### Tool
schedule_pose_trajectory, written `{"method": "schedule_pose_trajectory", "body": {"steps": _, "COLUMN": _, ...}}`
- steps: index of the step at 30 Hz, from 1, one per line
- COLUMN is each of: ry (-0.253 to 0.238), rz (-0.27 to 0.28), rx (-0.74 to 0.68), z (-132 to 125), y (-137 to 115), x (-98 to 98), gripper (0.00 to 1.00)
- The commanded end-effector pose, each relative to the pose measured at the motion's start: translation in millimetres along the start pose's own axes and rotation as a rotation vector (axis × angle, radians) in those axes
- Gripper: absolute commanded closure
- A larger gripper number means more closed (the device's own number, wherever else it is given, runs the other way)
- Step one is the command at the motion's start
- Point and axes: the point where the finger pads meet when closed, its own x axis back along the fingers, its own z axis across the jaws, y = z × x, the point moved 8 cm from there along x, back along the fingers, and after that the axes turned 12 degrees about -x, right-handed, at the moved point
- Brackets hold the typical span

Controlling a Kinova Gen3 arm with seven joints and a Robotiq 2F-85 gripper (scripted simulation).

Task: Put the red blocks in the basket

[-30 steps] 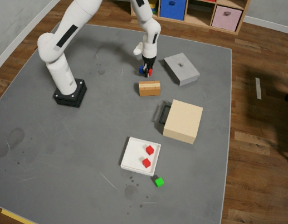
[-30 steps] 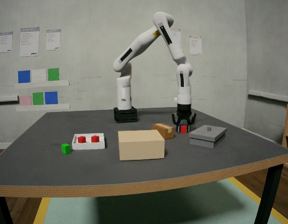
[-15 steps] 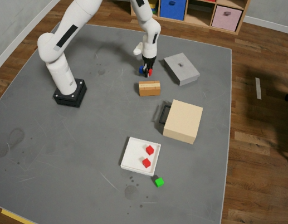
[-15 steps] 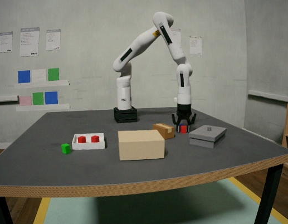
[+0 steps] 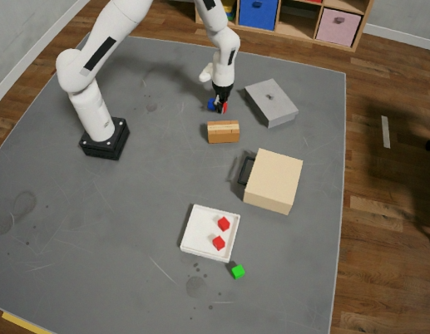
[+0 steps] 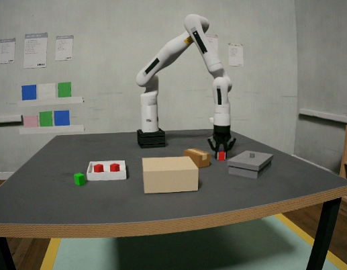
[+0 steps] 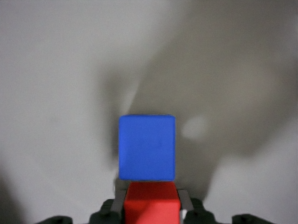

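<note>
Top view. Pincer (image 5: 220, 109) (image 6: 221, 158) (image 7: 152, 206) down at the bench (image 5: 137, 199) (image 6: 127, 205) (image 7: 50, 75), between robot base and metal box (image 5: 283, 119) (image 6: 243, 172). Red block (image 5: 224, 107) (image 6: 221, 156) (image 7: 152, 204) at its fingertips, partly covered; blue block (image 5: 210, 104) (image 6: 220, 150) (image 7: 147, 148) on the base side. Two more reds (image 5: 224, 223) (image 5: 219, 243) (image 6: 114, 167) (image 6: 98, 168) inside the white basket (image 5: 200, 228) (image 6: 107, 175), turned askew to its walls, clear of the rim. Green block (image 5: 238, 272) (image 6: 79, 178) outside, near a corner. Light wooden cabinet (image 5: 274, 179) (image 6: 170, 174): dark handle (image 5: 240, 170) faces the base side. Metal box's long axis runs slantwise; lid (image 5: 271, 100) (image 6: 250, 159) on top. Carton (image 5: 223, 132) (image 6: 197, 158) between pincer and cabinet, tape strip along its length.

Exterior view. Red block upright between the fingertips, one face squarely toward this camera; blue reduced to a sliver behind. Cabinet shows its plain back, handle hidden. Lid's overhang and knob visible here; full seating cannot be told.

Wrist view. Pincer clenched on the red block, a finger against each side. Block squared to the fingers, no evident long axis; its lower part runs out of frame. Blue lies directly beyond, edges nearly parallel with the red's, outside the grip. This view alone gives blue's whole top face plainly.
</note>
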Motion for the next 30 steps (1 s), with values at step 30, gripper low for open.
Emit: {"method": "schedule_pose_trajectory", "body": {"steps": 30, "ry": 0.001, "rz": -0.001, "rx": 0.000, "z": 0.3, "y": 0.2, "x": 7.6, "gripper": 0.90}}
